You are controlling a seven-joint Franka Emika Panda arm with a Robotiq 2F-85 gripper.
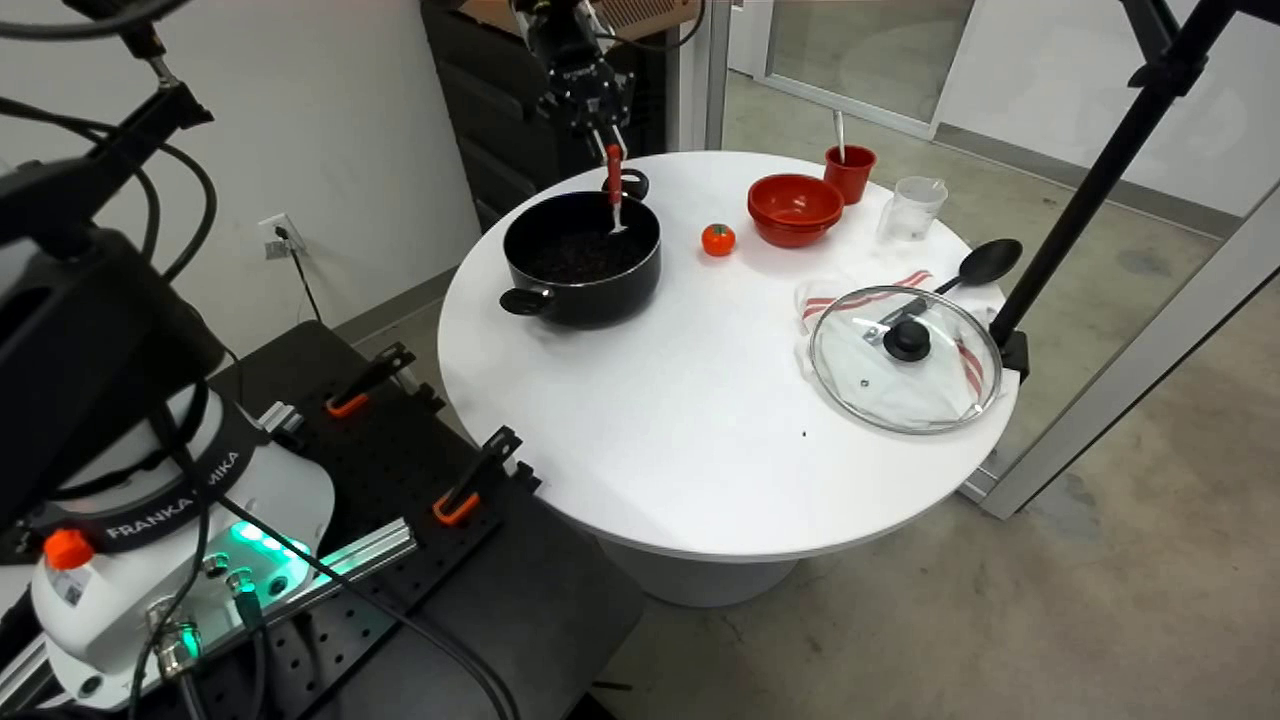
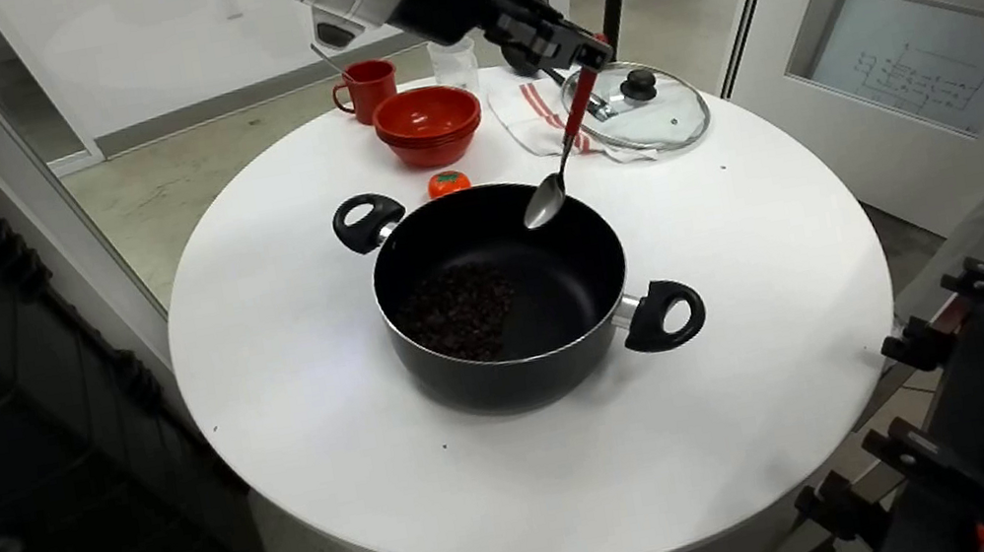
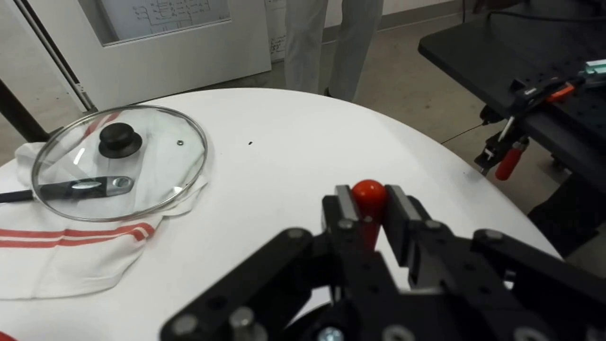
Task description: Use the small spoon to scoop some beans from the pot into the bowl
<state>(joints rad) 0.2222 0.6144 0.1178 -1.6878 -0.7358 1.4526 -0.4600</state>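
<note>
Hand point(image 3: 373, 203) holding spoon point(image 2: 578, 110) over pot point(image 2: 510, 385)

It is gripping the red handle narrowly between its fingertips point(image 3: 401, 204), and the handle's rounded end is poking up between them in the wrist view. The spoon is slanting, handle up and silvery head down, the head hanging at the pot's mouth near the rim on the side toward the bowl point(image 1: 795, 200). Whether it is touching the wall, the views are not settling. Dark beans point(image 2: 463, 311) are lying on one side of the pot's floor, bare black floor showing beside them.

The pot is standing upright on the white bench point(image 2: 278, 432). The bowl, red, is topping a stack point(image 1: 790, 238), apart from the pot. A ball point(image 1: 718, 241), orange-red with a green top, is resting on the bench between pot and bowl. A red mug point(image 2: 371, 91) is standing just beside the stack, a pale stick point(image 1: 839, 132) leaning in it. A clear cup point(image 1: 913, 212) is standing near the mug. A glass lid point(image 1: 907, 345) is lying knob up on a striped towel point(image 3: 71, 270). Under the glass the handle of a serving spoon point(image 1: 990, 262) is showing, its black head reaching out past the lid's edge. A person's legs point(image 3: 305, 47) are showing beyond the bench.
</note>
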